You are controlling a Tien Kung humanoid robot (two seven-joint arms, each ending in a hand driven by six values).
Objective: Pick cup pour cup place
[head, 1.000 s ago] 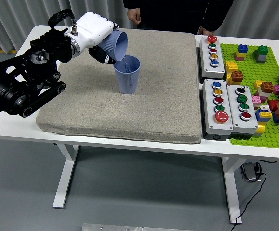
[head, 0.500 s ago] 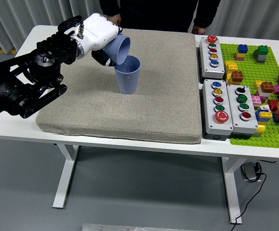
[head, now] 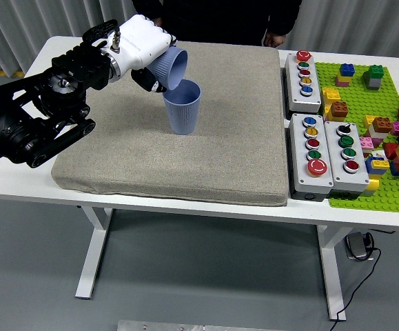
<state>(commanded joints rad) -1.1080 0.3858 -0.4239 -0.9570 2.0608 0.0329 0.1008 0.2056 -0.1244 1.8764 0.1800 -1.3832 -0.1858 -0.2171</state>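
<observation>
An upright blue cup [head: 182,106] stands on the grey mat [head: 213,145] left of its middle. A second blue cup [head: 172,67] is tipped on its side just above and left of it, its mouth facing right and down over the standing cup's rim. My left hand [head: 142,49], white with black fingers, is shut on this tipped cup. The black left arm reaches in from the left edge. My right hand is out of view.
Three grey button boxes [head: 304,72] [head: 312,156] [head: 346,156] lie right of the mat. A green baseplate [head: 371,186] with several coloured bricks fills the far right. A person in dark clothes stands at the far edge, one hand [head: 275,40] near the table.
My left hand and the tipped cup have barely moved over the standing cup. The person behind the table has moved left.
</observation>
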